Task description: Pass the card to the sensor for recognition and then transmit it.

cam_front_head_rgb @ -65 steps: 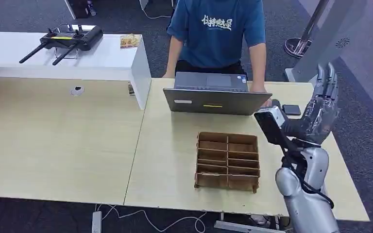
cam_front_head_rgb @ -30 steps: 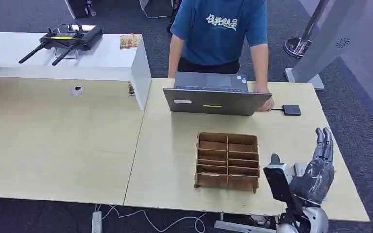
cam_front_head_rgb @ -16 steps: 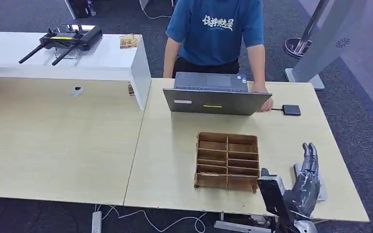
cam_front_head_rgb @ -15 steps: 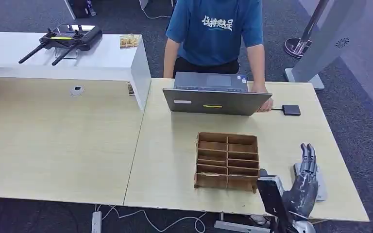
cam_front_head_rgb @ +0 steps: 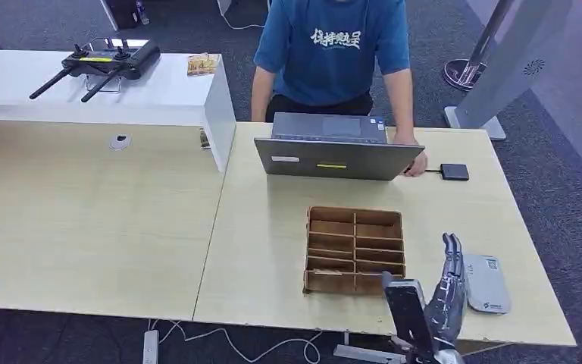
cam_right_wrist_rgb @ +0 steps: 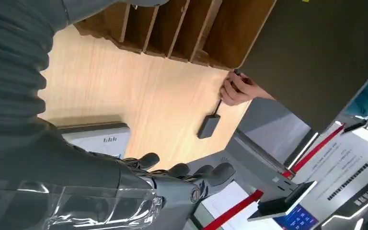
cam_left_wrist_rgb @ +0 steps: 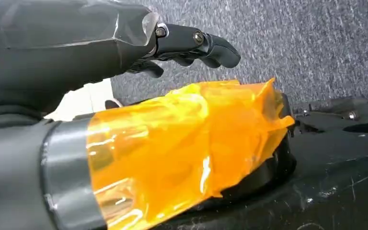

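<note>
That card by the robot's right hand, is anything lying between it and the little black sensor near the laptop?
Nothing visible: bare table separates the card from the sensor. The right hand hovers beside the card.

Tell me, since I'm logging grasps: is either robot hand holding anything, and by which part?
Nothing is held. The right hand hangs beside the flat grey card on the pale wooden table, fingers empty. The left hand holds nothing.
</note>
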Tool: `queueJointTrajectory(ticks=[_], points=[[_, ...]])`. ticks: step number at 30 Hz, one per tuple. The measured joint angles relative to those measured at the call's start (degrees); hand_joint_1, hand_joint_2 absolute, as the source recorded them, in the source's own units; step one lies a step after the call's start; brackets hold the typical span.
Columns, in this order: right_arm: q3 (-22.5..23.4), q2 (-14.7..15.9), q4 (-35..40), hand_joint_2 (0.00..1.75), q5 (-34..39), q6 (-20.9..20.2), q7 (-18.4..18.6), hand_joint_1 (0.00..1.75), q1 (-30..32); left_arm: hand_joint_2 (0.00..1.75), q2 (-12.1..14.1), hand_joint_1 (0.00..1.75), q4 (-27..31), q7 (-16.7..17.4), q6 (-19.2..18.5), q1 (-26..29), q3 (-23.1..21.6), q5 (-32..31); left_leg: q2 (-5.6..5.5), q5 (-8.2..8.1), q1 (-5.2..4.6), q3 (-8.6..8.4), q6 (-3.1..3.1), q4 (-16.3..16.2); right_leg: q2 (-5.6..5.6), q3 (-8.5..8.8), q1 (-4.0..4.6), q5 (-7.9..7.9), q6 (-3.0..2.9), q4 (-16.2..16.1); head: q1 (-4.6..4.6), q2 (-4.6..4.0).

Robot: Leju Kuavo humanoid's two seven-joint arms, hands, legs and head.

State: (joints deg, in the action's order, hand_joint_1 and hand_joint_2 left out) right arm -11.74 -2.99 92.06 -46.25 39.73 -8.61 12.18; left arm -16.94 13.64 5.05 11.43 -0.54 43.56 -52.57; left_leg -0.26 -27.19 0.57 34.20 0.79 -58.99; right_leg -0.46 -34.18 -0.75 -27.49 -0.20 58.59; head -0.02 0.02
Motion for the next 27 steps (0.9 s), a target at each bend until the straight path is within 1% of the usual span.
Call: queueJointTrajectory(ticks=[7,17,27], points=[[0.0,-0.5,-1.1,1.75,0.8,0.1,-0.5,0.0,0.2,0.0,0.0,0.0,0.0,0.0,-0.6,-0.1,1.6,1.0,0.01,0.0,0.0,-0.01,0.0,0.0,0.01,0.0,0.0,0.0,0.0,0.0,0.0,-0.02],[0.0,-0.7,-1.4,1.75,1.2,0.1,-0.6,0.0,0.3,0.0,-0.1,0.0,0.0,0.0,-0.7,-0.2,2.3,1.3,0.01,0.0,0.0,-0.03,0.0,0.0,0.03,0.0,0.0,0.0,0.0,0.0,0.0,-0.02],[0.8,-0.8,-0.4,1.75,1.3,0.2,-1.5,0.0,2.0,0.0,-0.1,0.0,0.0,0.3,-1.9,-0.1,4.7,2.9,0.01,-0.04,0.0,-0.02,0.05,0.0,0.03,0.0,0.0,-0.01,0.0,0.0,0.0,-0.02]])
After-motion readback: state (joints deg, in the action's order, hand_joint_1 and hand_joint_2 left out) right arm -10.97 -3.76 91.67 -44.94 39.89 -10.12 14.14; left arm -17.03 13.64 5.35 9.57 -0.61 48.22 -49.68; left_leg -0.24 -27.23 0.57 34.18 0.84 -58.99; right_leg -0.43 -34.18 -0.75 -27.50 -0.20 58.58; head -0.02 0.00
